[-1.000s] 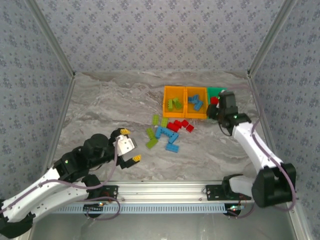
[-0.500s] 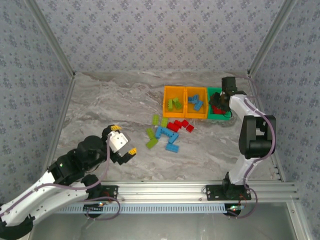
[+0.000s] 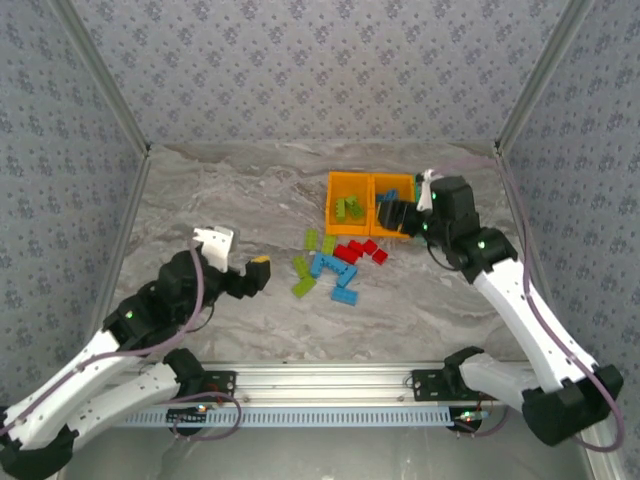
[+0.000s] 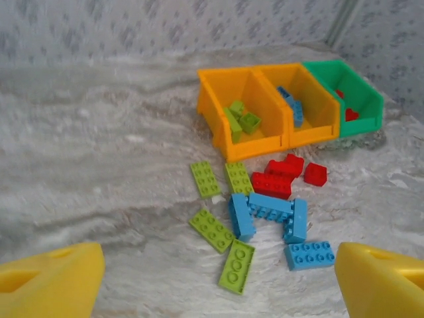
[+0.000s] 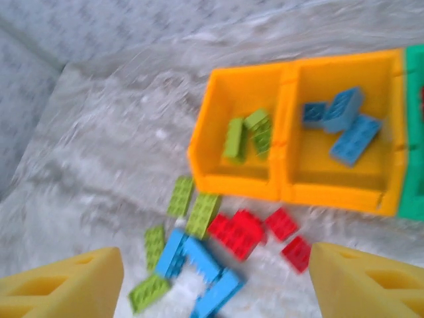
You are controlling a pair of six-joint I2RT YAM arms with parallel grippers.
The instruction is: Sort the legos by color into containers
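Soft, even light falls from above in the top view; the pale table (image 3: 220, 200) is bright without hard glare; shadows under the arms are faint; the frame is slightly grainy. The left wrist view is crisp at its centre, the legos (image 4: 268, 205) sharp-edged with small soft shadows; the yellow fingertips (image 4: 50, 281) at its lower corners are out of focus. The right wrist view is blurred throughout; the containers (image 5: 331, 192) have fuzzy rims; the table there washes towards white.

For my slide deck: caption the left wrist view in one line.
Open left claw faces loose red, blue and green legos on the marble table, with three partly filled bins behind them.
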